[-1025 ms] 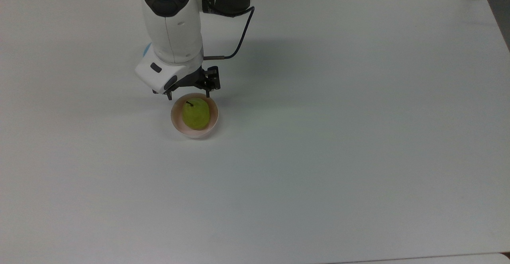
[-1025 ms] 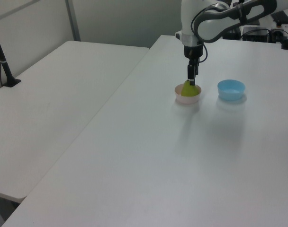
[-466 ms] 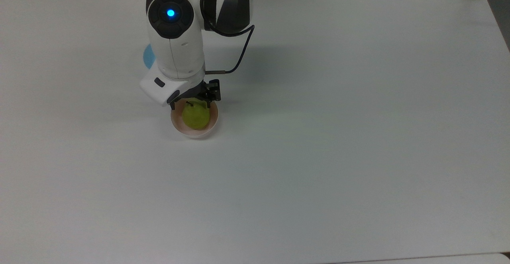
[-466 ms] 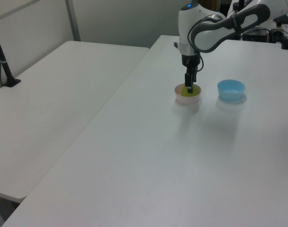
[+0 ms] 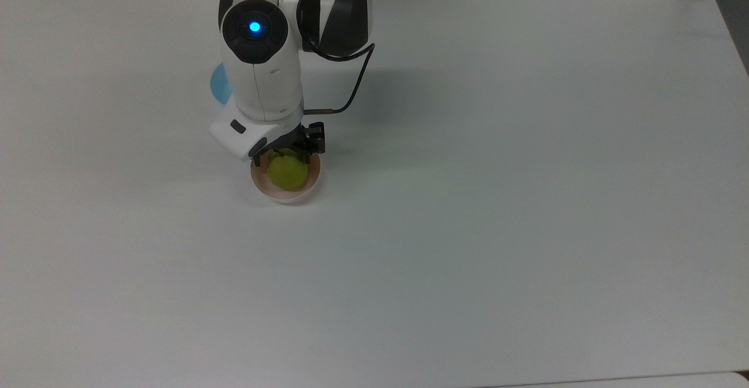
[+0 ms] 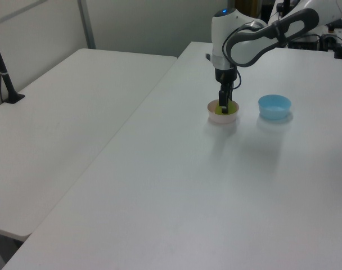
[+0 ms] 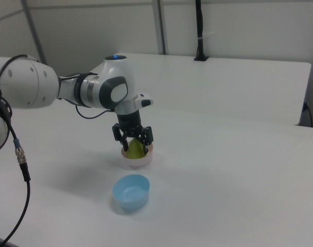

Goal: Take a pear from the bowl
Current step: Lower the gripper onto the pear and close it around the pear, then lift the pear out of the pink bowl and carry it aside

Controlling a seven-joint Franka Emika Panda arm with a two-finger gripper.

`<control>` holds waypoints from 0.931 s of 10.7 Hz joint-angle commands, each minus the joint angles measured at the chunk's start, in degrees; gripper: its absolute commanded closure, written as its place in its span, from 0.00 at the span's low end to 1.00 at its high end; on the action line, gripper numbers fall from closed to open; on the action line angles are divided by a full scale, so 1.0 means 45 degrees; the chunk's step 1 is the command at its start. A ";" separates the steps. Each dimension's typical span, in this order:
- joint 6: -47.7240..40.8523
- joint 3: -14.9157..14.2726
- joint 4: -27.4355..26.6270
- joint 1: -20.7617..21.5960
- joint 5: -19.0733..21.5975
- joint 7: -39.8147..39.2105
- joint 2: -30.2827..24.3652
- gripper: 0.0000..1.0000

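The end effector (image 7: 134,139) stands spread wide, fingers straddling the pear (image 7: 136,150). The pear sits in the bowl (image 7: 141,161), ungripped; the blue bowl (image 7: 131,192) lies at the right view's 6 o'clock.

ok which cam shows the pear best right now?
Top view: most of the pear shows inside the pink bowl, with the gripper covering its stem end. The right view gives its side between the open fingers; the left view has a finger in front of it.

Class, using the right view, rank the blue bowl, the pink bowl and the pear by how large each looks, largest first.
1. Blue bowl, though it sits nearer the camera, so the lead is unsure.
2. Pink bowl.
3. Pear, partly hidden by the gripper and the bowl's rim.
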 commanded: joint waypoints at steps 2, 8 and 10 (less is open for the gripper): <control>0.0416 -0.0042 -0.0289 0.0183 -0.0138 0.0247 -0.0093 0.48; -0.0283 -0.0002 -0.0037 0.0164 -0.0042 0.0285 -0.1184 0.71; -0.1220 0.0017 0.0643 0.0106 0.0056 0.0228 -0.1401 0.71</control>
